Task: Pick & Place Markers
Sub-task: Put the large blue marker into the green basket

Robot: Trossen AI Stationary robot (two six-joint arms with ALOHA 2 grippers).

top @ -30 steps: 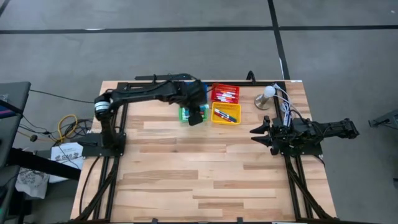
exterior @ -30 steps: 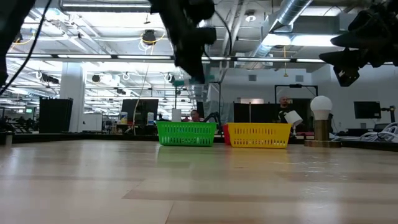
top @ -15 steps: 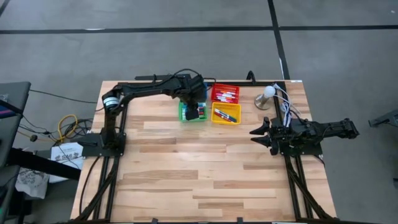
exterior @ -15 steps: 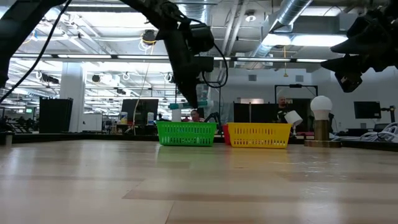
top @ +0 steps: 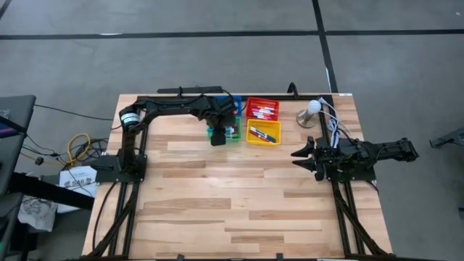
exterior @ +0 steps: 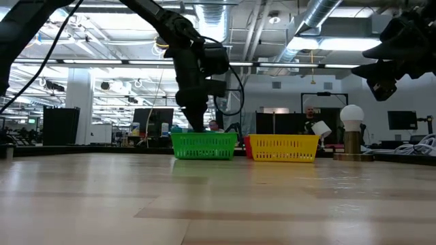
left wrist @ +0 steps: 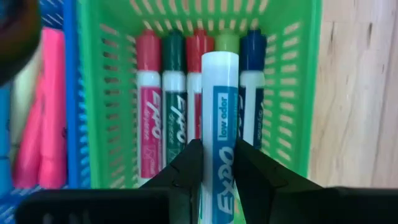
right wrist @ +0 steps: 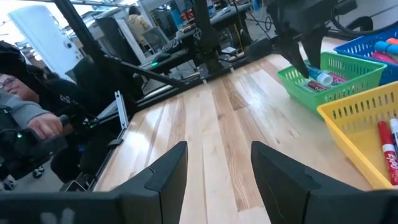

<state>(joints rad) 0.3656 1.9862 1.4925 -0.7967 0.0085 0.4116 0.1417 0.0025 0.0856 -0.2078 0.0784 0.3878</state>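
Green bin (top: 233, 133): left gripper (left wrist: 217, 163), lowered into it since earlier, clamps a blue marker (left wrist: 219, 118) above five markers (left wrist: 174, 118); right gripper (right wrist: 217, 163) waits apart, fingers spread.

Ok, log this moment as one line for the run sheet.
left gripper: jaws shut on marker, over green bin | right gripper: open, idle at table's right edge

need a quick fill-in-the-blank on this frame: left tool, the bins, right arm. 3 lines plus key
1. The left tool is shut on a marker with a pale ____ cap.
2. That marker hangs over the ____ bin.
3. The right tool waits by the table's right edge with its fingers ____.

Missing words: blue; green; open
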